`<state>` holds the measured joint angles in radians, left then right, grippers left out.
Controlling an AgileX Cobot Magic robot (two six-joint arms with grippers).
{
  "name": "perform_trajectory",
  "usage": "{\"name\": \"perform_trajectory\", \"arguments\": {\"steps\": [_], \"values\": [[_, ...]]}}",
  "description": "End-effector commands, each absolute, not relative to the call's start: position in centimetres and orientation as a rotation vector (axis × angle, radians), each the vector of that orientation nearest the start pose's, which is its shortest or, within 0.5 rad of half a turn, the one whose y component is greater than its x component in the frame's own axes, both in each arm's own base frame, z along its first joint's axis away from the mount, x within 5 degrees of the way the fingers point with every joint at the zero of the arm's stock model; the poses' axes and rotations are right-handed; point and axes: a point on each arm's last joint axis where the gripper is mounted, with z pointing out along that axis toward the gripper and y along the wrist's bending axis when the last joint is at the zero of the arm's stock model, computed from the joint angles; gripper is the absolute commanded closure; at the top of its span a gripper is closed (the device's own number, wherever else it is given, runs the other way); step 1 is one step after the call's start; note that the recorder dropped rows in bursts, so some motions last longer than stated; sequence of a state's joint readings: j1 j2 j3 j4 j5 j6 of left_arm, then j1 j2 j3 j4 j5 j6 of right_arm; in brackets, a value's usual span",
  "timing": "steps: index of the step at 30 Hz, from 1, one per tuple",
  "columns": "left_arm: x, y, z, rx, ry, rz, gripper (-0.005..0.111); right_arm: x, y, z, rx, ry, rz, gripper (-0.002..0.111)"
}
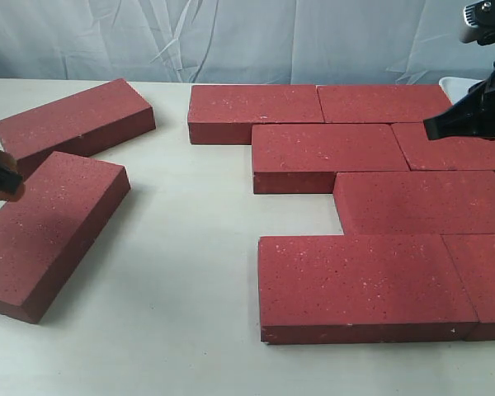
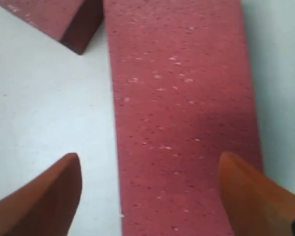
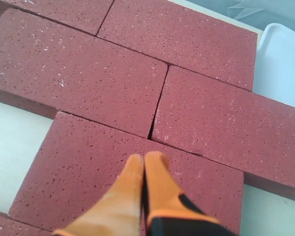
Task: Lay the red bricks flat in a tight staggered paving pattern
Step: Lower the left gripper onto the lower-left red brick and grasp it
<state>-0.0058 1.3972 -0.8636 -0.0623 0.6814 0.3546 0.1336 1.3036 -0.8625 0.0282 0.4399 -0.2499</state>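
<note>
The paving runs out of the exterior view. The red bricks (image 1: 330, 157) lie flat on the right in four staggered, close-jointed rows, and the frame edge cuts the end bricks of the lower three rows.

The right gripper (image 3: 145, 160) shows in that view only as a black housing above the second row. In its own wrist view, its orange fingers (image 3: 130, 189) are pressed together tip to tip. They are seen against one brick, just short of a joint between two others (whether the tips touch the surface cannot be told).

The left gripper (image 2: 150, 160) is barely in the exterior view, at its left edge. Its blurred wrist view shows the fingers spread wide about a loose brick (image 2: 182, 113). One finger is out over the bare table (image 2: 44, 98), the other overlaps the brick's opposite edge, and no contact can be made out.

This loose brick (image 1: 49, 231) and a second loose brick (image 1: 74, 120) lie flat and skewed, near each other and well apart from the paving.

The bricks are sharp-edged rectangular slabs, dark red, matte and rough, with fine pale speckles. The table is smooth and cream. A creased pale cloth (image 1: 256, 37) hangs behind. A smooth white object (image 3: 285, 59), partly cut off, sits just beyond the paving's far corner.
</note>
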Motion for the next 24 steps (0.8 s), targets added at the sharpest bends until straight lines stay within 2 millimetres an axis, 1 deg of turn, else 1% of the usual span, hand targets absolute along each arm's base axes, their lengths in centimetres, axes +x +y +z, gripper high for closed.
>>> {"name": "perform_trajectory", "arguments": {"steps": [1,3,4,6,8,10,14,18,21,24], "values": [[28.1,2.2,23.4,0.381,2.763,-0.053,0.035,26.6,3.6,27.6,-0.418,2.312,-0.032,0.109],[28.5,2.3,22.7,0.412,2.763,-0.187,0.035,26.6,3.6,27.6,-0.418,2.312,-0.032,0.109],[28.7,2.5,22.2,0.44,2.762,-0.208,0.035,26.6,3.6,27.6,-0.418,2.312,-0.032,0.109],[29.2,3.3,21.1,0.476,2.779,-0.164,0.036,26.6,3.6,27.6,-0.418,2.312,-0.032,0.109],[29.7,4.1,20.2,0.469,2.788,-0.119,0.038,26.6,3.6,27.6,-0.418,2.312,-0.032,0.109],[30.2,4.4,19.2,0.474,2.791,-0.111,0.039,26.6,3.6,27.6,-0.418,2.312,-0.032,0.109],[31.1,4.6,17.4,0.484,2.811,-0.123,0.042,26.6,3.6,27.6,-0.418,2.312,-0.032,0.109],[32.2,4.6,16.8,0.446,2.82,-0.174,0.046,26.6,3.6,27.6,-0.418,2.312,-0.032,0.109],[32.5,4.6,16.3,0.433,2.83,-0.195,0.049,26.6,3.6,27.6,-0.418,2.312,-0.032,0.109],[32.6,4.6,15.0,0.454,2.861,-0.216,0.052,26.6,3.6,27.6,-0.418,2.312,-0.032,0.109]]}}
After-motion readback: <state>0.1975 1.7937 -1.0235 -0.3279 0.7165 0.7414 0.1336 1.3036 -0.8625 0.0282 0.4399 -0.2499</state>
